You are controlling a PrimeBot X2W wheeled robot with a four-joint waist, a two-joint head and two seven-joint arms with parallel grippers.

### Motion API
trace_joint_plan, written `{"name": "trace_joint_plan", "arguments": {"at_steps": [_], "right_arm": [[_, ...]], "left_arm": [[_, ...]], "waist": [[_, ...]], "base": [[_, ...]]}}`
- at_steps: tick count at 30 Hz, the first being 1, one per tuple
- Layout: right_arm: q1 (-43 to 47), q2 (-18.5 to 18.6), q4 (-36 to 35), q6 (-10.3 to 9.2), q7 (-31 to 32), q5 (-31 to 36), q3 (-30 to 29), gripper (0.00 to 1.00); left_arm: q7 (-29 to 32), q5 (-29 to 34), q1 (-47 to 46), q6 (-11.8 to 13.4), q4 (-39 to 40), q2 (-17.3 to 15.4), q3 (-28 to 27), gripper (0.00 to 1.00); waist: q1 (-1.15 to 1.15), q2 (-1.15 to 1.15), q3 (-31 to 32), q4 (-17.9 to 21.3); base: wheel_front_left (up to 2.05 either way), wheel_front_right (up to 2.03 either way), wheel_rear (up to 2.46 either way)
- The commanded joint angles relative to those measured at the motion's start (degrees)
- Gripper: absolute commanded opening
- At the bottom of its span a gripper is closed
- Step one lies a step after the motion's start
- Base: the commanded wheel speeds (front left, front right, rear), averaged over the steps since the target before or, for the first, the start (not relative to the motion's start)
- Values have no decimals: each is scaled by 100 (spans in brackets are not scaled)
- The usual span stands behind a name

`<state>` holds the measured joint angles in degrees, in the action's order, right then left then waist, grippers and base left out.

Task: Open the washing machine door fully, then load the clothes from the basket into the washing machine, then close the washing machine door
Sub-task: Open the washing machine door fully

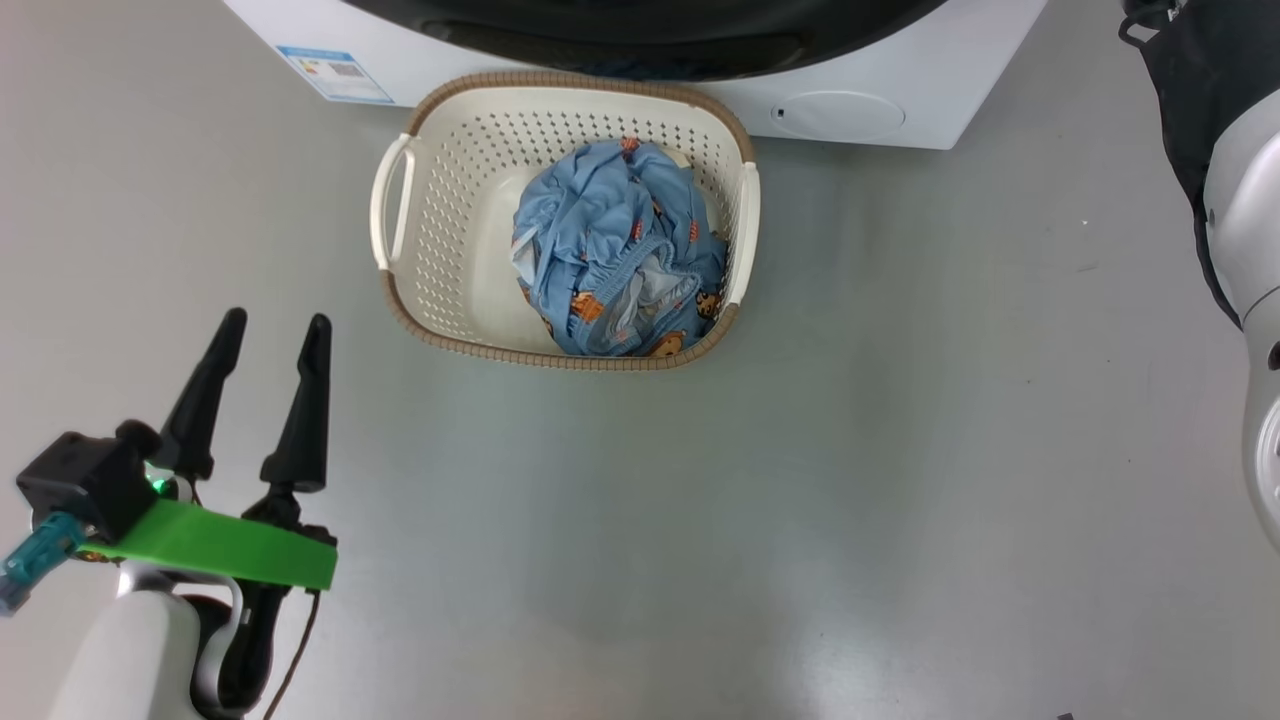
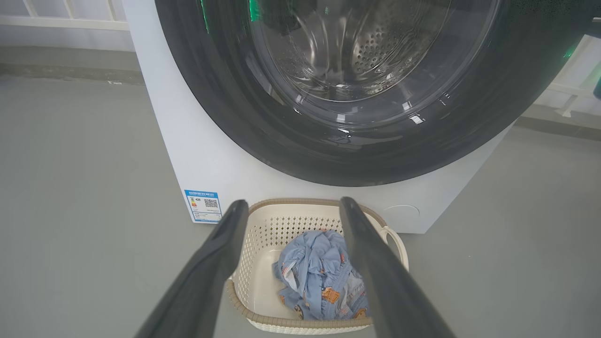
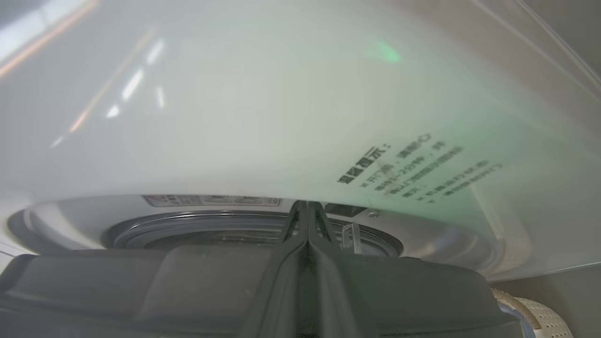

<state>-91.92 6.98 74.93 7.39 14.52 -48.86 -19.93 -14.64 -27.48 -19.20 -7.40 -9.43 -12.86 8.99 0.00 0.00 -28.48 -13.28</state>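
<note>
Two long dark fingers of the left gripper (image 1: 277,320) stand spread wide at the lower left of the head view, holding nothing, above the grey floor (image 1: 900,450). At the upper left, a small blue label sticker (image 1: 335,72) sits on the white front of the washing machine (image 1: 960,70), which runs along the top edge. At top centre, the dark rim of the washing machine door (image 1: 620,40) overhangs the basket (image 1: 440,200). This stands on the floor just before the machine, with the clothes (image 1: 615,265) bunched in its right half. Right of it is the round filter cap (image 1: 838,115), and at the right edge the pale right arm (image 1: 1240,220) reaches upward out of the frame. In the left wrist view, the spread fingers frame the basket and clothes at bottom centre, beneath the black rim and glass. In the right wrist view, the right gripper (image 3: 306,205) has its fingers pressed together, tips at the seam between a dark moulded edge and the white panel. Whether they grip anything there cannot be told.
</note>
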Motion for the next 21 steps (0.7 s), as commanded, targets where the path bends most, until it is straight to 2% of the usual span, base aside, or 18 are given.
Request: {"name": "trace_joint_plan", "arguments": {"at_steps": [1,12,21], "right_arm": [[-154,-319,-99,10,132,120,11,0],[37,-374,-143,10,488,192,112,0],[618,-407,-792,10,1330,-122,381,0]], "left_arm": [[-36,-51,-121,-9,109,-180,-204,100],[-36,-42,-155,-9,140,-206,-260,100],[-36,13,-82,-9,179,-209,-289,100]], "waist": [[0,0,-13,-5],[0,0,24,25],[0,0,255,39]], "base": [[0,0,0],[0,0,0],[0,0,0]]}}
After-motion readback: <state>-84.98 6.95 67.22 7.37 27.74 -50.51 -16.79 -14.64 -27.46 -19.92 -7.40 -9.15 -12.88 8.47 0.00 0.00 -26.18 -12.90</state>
